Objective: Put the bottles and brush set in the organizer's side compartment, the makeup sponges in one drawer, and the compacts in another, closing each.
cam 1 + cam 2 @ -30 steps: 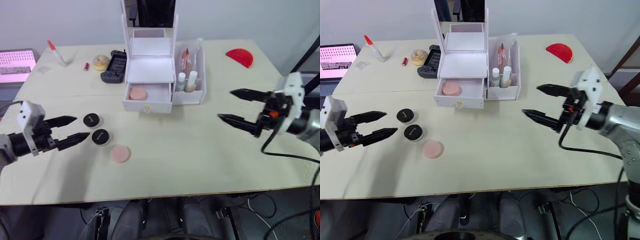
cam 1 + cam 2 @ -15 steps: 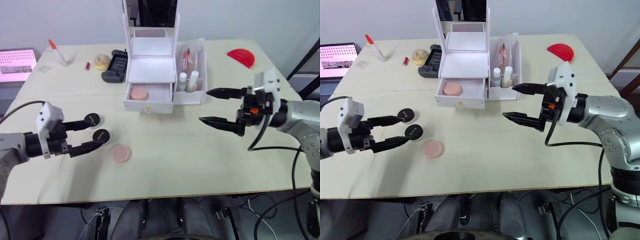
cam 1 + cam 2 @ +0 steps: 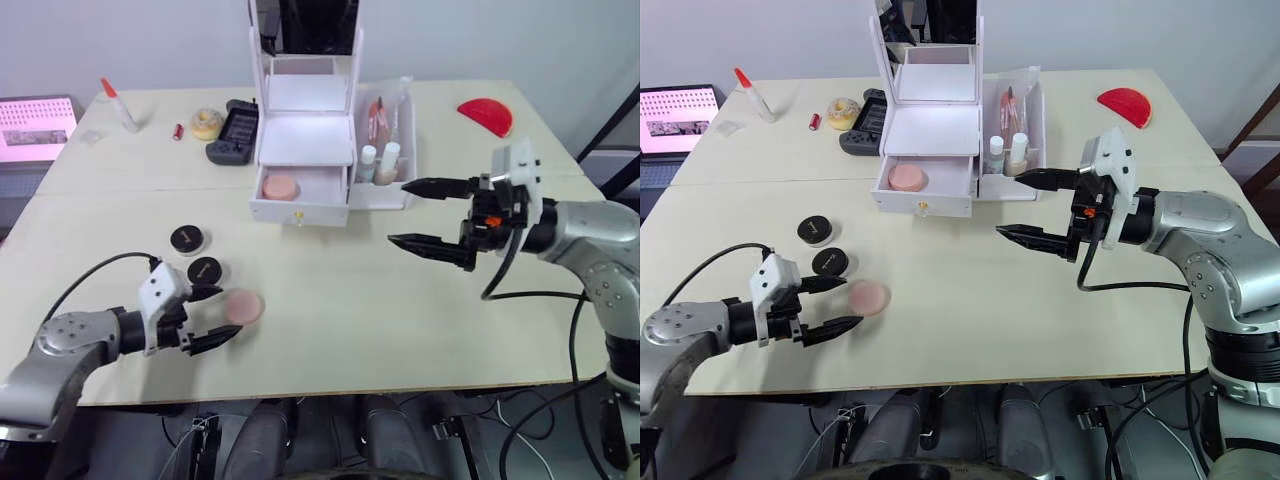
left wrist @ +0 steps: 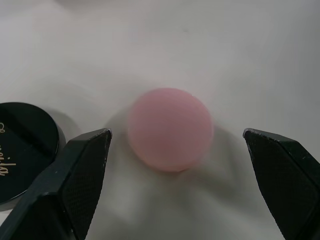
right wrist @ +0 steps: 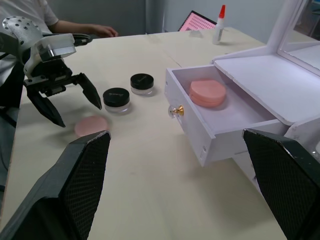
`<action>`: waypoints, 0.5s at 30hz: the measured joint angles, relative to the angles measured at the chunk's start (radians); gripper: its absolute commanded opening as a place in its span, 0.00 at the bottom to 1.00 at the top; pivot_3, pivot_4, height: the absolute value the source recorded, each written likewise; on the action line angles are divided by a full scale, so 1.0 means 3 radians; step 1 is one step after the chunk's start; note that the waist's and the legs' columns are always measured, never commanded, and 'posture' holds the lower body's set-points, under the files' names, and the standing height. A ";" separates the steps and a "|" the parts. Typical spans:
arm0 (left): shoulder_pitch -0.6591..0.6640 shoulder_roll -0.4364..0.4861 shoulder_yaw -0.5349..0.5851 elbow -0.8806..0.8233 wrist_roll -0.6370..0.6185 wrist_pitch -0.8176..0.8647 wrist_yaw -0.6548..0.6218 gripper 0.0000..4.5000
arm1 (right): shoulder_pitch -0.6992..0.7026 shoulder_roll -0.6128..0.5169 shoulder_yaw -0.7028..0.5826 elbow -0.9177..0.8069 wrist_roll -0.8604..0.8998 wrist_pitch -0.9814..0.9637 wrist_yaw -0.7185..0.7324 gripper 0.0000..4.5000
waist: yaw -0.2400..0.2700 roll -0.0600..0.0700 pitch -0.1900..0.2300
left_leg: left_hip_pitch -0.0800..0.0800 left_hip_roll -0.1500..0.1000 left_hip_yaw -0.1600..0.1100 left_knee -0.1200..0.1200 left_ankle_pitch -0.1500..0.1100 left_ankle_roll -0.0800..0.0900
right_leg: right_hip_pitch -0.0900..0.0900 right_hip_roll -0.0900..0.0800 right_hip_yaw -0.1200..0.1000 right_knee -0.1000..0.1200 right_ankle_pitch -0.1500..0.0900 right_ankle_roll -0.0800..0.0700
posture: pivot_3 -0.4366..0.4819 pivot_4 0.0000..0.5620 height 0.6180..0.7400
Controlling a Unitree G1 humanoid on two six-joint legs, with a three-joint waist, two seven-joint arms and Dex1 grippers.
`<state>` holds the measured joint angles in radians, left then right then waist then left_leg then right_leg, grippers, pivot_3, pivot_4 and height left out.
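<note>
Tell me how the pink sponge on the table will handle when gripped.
The pink sponge is a low, flat disc, so it probably won't roll or tip. It looks soft and light, so it may squash between the open left claw, whose fingers sit either side.

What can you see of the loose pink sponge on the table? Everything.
The pink makeup sponge is a round, flat puck, matte and soft-looking, uniformly pale pink with a rounded edge. It lies flat on the beige table, near the front left, beside a black compact without touching it. The left pincer is open, its fingers either side of the sponge and apart from it. A matching sponge already lies in the open drawer.
</note>
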<state>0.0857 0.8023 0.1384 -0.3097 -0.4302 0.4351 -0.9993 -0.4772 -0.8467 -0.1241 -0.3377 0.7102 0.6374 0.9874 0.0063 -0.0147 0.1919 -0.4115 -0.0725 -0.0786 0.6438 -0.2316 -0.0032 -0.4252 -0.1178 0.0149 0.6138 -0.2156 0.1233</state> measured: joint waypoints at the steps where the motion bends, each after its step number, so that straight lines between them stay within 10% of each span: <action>1: -0.0021 -0.0004 -0.0071 0.0039 0.0052 -0.0053 -0.0006 0.99 | 0.0000 0.0000 0.0001 0.0000 -0.0002 0.0004 -0.0004 1.00 | 0.0004 0.0000 0.0000 | 0.0000 0.0000 0.0000 0.0000 0.0000 0.0000 | 0.0000 0.0000 0.0000 0.0000 0.0000 0.0000 | 0.48 0.27 0.98; 15: -0.0611 -0.0188 -0.0535 0.0605 0.0217 -0.0176 -0.0140 0.99 | 0.0123 -0.0001 -0.0039 -0.0178 0.0044 0.0183 -0.0199 1.00 | 0.0025 0.0004 -0.0003 | 0.0001 -0.0002 -0.0001 0.0004 0.0000 0.0001 | 0.0004 0.0002 -0.0003 0.0002 0.0001 0.0001 | 0.48 0.27 0.98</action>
<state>-0.0976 0.7460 -0.0222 -0.1280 -0.3653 0.3822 -1.0413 -0.4402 -0.8470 -0.1359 -0.3911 0.7233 0.6924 0.9276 0.0138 -0.0133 0.1911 -0.4113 -0.0731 -0.0790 0.6450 -0.2315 -0.0030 -0.4239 -0.1172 0.0140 0.6142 -0.2155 0.1235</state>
